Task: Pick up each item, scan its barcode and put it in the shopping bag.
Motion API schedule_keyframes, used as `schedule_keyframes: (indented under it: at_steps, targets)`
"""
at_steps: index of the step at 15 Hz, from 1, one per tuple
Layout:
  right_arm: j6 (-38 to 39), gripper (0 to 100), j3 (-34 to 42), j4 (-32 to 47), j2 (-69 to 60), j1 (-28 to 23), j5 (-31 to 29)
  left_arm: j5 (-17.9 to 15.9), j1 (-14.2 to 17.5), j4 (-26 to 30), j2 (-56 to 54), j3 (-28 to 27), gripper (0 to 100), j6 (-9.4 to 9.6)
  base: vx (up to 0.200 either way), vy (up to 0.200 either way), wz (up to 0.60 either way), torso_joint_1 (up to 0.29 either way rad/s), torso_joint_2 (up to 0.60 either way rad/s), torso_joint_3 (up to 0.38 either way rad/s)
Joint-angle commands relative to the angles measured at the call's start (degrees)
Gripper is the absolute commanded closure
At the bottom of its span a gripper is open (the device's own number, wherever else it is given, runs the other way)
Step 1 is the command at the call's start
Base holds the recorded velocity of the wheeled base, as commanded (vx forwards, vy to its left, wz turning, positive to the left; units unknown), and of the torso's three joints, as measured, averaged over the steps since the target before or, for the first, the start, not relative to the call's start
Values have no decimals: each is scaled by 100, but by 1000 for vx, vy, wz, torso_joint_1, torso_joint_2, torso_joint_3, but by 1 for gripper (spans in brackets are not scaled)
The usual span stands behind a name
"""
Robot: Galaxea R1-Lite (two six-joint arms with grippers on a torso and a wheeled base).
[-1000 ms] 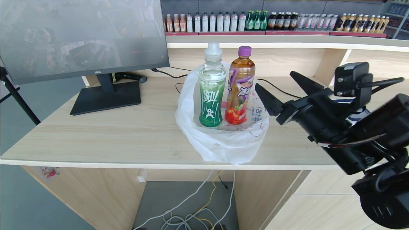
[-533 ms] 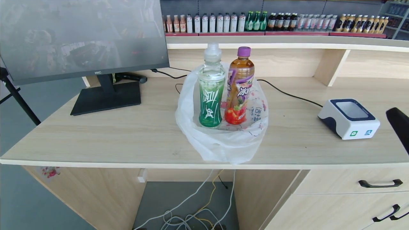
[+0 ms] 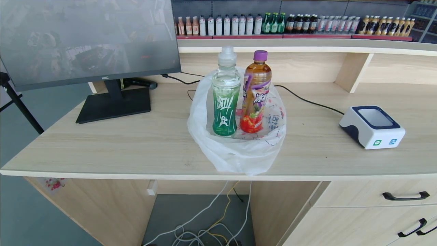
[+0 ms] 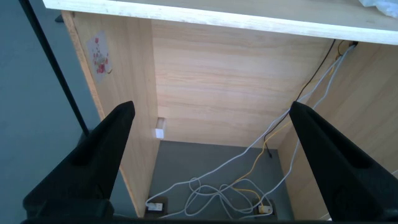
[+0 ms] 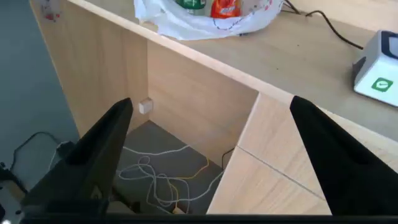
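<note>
On the counter the shopping bag is holding 2 upright items, the green bottle and the orange bottle; I am judging the packing finished. My left gripper and right gripper are held open and empty, in front of the counter.

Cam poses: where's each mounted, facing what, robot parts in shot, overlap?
Head: on the head, looking down at pale wooden counter, white plastic shopping bag, white scanner box.
Left wrist: in front of counter edge, facing floor cables; open left gripper visible.
Right wrist: low, facing counter front; open right gripper visible.
Shared: head and right wrist show bag, scanner.
</note>
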Motion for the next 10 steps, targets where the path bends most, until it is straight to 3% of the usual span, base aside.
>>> schedule_keyframes:
  at_steps: [1, 3, 5, 7, 10]
  targets:
    - [-79, 0, 84, 1063, -1552, -128, 77, 0, 1, -1, 1, 0, 0, -1, 0, 0, 0, 0, 0, 0]
    - [18, 0, 57, 1687, -1552, -295, 77, 0, -7, -1, 1, 0, 0, 8, 0, 0, 0, 0, 0, 0]
    - [97, 0, 40, 1731, -1552, -418, 68, 0, 1, -1, 1, 0, 0, 8, 0, 0, 0, 0, 0, 0]
    - [440, 0, 40, 1739, -1552, -1235, 24, 0, 1, -1, 1, 0, 0, 8, 0, 0, 0, 0, 0, 0]
    - [1020, 0, 93, 1792, -1306, -1297, -547, 0, -7, -1, 1, 0, 0, 16, 0, 0, 0, 0, 0, 0]
